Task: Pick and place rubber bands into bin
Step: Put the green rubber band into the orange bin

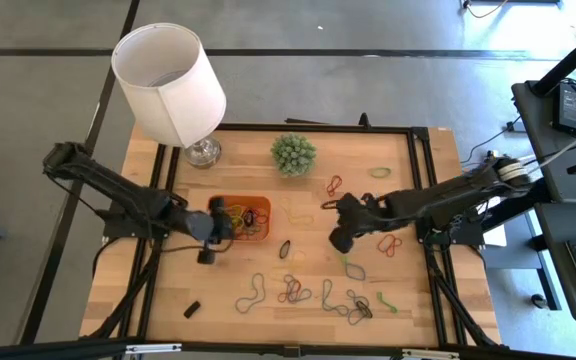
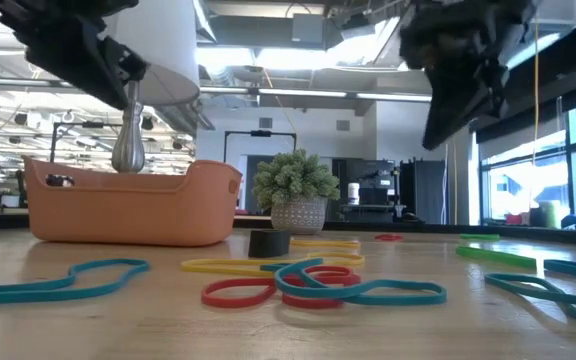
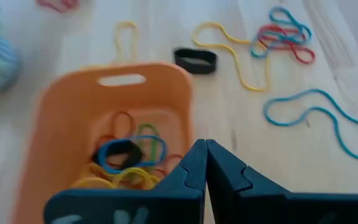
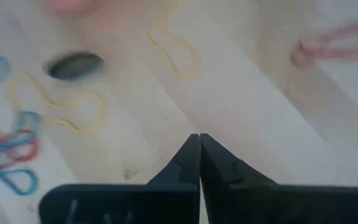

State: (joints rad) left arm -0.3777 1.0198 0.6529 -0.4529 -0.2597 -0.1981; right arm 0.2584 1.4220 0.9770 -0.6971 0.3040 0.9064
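The orange bin [image 1: 259,203] sits left of the table's middle and holds several rubber bands [image 3: 126,155]. My left gripper [image 3: 205,148] hangs shut above the bin's near edge [image 1: 223,228], with nothing seen between its fingers. My right gripper [image 4: 199,139] is shut above bare wood right of the bin [image 1: 340,240], also with nothing seen in it. Many loose rubber bands lie flat on the table: a black one [image 1: 284,249], a green one [image 1: 353,267] just near of my right gripper, and a tangle [image 1: 294,292] toward the near edge.
A white lamp [image 1: 168,78] stands at the far left, and a small potted plant [image 1: 294,154] at the far middle. More bands lie at the far right [image 1: 334,185] and near right [image 1: 358,306]. A small black piece [image 1: 192,308] rests near the front edge.
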